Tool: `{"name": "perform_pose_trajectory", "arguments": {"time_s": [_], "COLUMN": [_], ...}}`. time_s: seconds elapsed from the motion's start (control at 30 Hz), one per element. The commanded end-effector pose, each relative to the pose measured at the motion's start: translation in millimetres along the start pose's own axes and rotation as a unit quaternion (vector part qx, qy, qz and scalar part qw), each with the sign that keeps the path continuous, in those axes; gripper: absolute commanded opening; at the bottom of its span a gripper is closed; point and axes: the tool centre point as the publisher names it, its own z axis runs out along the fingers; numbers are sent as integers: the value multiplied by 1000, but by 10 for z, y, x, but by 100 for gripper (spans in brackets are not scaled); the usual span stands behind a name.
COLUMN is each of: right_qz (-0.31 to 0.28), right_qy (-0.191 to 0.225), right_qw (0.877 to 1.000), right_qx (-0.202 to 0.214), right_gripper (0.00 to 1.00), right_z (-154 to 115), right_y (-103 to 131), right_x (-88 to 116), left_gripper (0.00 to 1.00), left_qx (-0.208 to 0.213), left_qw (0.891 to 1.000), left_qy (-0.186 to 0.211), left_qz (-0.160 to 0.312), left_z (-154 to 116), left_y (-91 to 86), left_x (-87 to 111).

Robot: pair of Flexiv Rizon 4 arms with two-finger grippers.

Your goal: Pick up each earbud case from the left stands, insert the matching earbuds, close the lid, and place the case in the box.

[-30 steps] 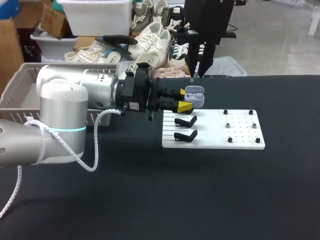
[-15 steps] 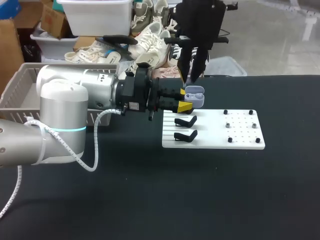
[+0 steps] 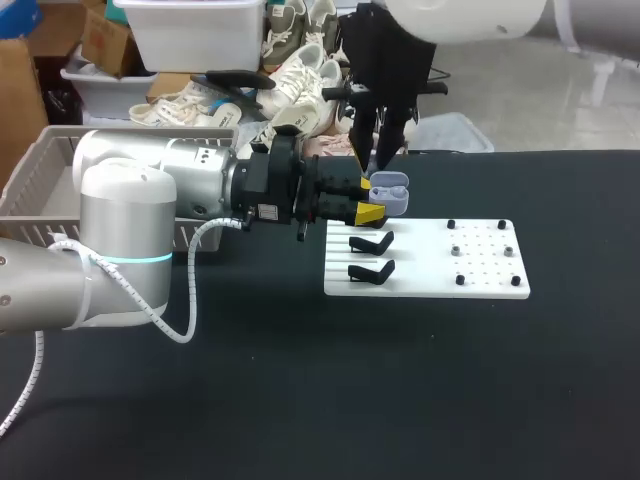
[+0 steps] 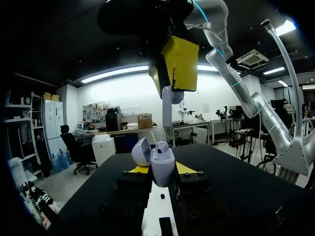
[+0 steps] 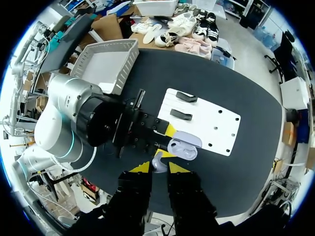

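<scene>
While the lavender case (image 3: 390,192) sits pinched from both sides in the left gripper (image 4: 162,170), off the table at the corner of the white board (image 3: 480,278), its domed lid is tipped back, evidently so the sockets face the arm above. The right gripper (image 5: 158,168) hangs directly over it, yellow tips pressed on a small, smooth, pale earbud (image 5: 157,161) that looks poised for insertion. Two black hooked stands (image 3: 372,244) on the board are bare. A grey slatted basket (image 3: 30,185) sits behind the left arm.

No legible text, labels or numbers on anything.
</scene>
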Motion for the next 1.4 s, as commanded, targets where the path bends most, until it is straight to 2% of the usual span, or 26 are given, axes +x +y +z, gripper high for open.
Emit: {"name": "perform_pose_trajectory", "arguments": {"time_s": [0.03,0.33,0.83,1.4], "right_qz": [1,4,-15,-12], "right_qy": [-18,-27,-17,-10], "right_qw": [1000,1000,1000,1000], "right_qx": [1,-7,-16,-18], "right_gripper": [0,0,0,0], "right_z": [28,51,144,221], "right_y": [-53,-162,-138,-200], "right_x": [74,51,6,-31], "left_gripper": [0,0,0,0], "left_qx": [-1,-1,-1,-1], "left_qw": [1000,1000,1000,1000], "left_qy": [0,0,0,0], "left_qz": [1,1,1,1], "left_z": [1,1,1,1], "left_y": [-6,-6,-6,-6], "left_x": [4,4,4,4]}}
